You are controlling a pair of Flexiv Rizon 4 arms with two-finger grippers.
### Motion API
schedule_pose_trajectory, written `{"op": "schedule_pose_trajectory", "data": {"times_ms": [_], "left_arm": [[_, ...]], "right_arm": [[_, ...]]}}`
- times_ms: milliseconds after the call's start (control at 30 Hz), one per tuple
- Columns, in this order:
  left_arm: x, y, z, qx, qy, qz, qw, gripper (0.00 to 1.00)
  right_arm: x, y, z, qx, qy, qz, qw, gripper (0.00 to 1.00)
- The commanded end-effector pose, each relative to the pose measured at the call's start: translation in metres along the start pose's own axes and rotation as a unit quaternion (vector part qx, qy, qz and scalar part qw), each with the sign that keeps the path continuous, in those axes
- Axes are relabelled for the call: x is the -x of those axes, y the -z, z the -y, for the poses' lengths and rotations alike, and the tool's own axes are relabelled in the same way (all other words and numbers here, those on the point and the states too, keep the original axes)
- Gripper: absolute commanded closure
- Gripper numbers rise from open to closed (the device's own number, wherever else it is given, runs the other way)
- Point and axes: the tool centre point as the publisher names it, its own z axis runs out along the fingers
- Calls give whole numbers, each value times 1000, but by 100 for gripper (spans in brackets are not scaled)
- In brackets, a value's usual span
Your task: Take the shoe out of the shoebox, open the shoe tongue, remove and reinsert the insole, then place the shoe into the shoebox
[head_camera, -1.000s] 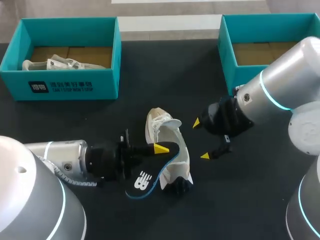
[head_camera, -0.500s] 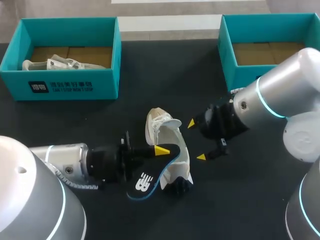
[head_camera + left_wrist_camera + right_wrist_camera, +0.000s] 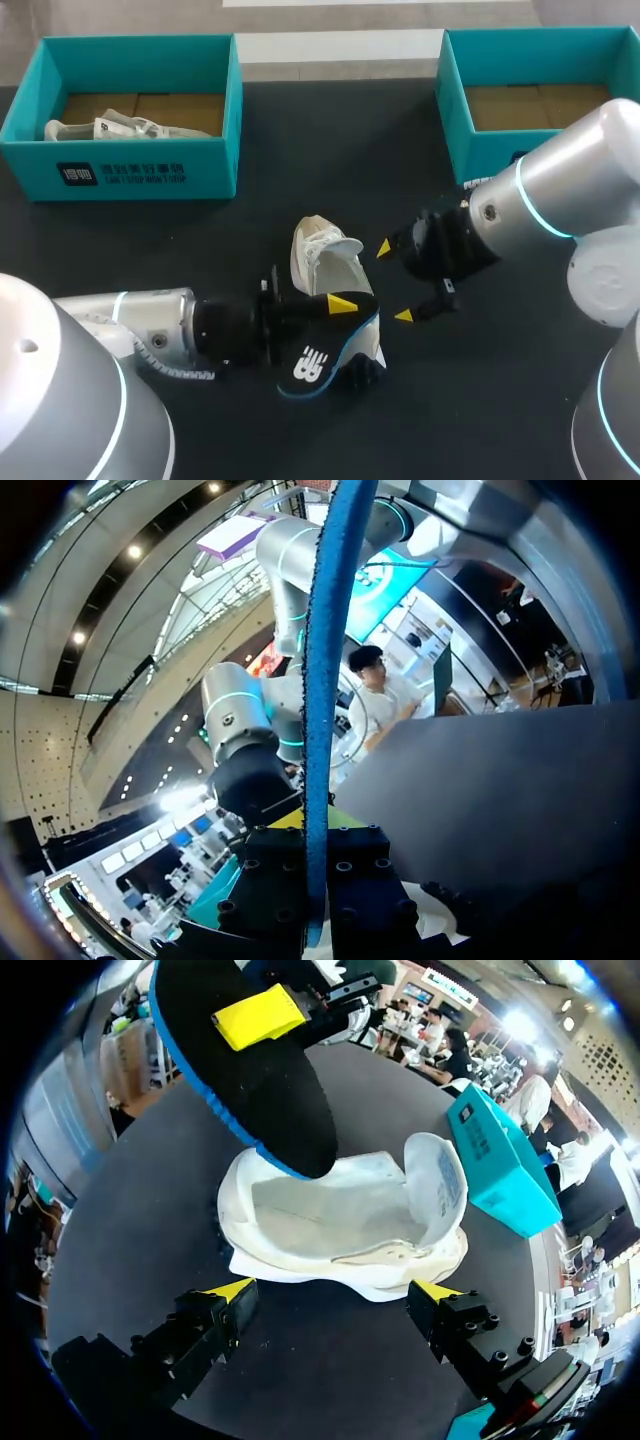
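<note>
A white shoe [image 3: 328, 256] stands upright at the middle of the dark table, with its opening facing up. My right gripper stands open just to the shoe's right, holding nothing. My left gripper [image 3: 340, 303] is shut on a black insole [image 3: 318, 358] with a blue edge. In the right wrist view the insole [image 3: 250, 1070] hangs with its tip above the shoe [image 3: 340, 1220], ahead of the open right gripper [image 3: 333, 1290]. In the left wrist view the insole [image 3: 322, 680] runs edge-on out from the left gripper [image 3: 315, 880].
A teal shoebox [image 3: 140, 170] at the back left holds another white shoe [image 3: 120, 127]. A second teal shoebox [image 3: 455, 110] stands at the back right, close behind my right arm. Bare table lies in front of and behind the middle shoe.
My left gripper has moved right with the insole, bringing it over the shoe. My right gripper has shifted slightly left toward the shoe, still open.
</note>
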Motion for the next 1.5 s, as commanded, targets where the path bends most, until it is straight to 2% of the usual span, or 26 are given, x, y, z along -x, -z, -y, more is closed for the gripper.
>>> {"op": "schedule_pose_trajectory", "data": {"times_ms": [33, 333, 700, 1500], "left_arm": [[-2, -11, -14, 4, 4, 2, 1000, 100], [-2, -13, -34, 4, 16, 3, 1000, 100], [-13, -16, -50, 16, 37, 7, 999, 100], [-15, -13, -88, 36, 42, 0, 998, 100]], "right_arm": [[-1, 0, 0, 1, 0, 1, 1000, 0], [-1, 0, 0, 1, 0, 1, 1000, 0], [-1, 0, 0, 1, 0, 1, 1000, 0], [-1, 0, 0, 1, 0, 1, 1000, 0]]}}
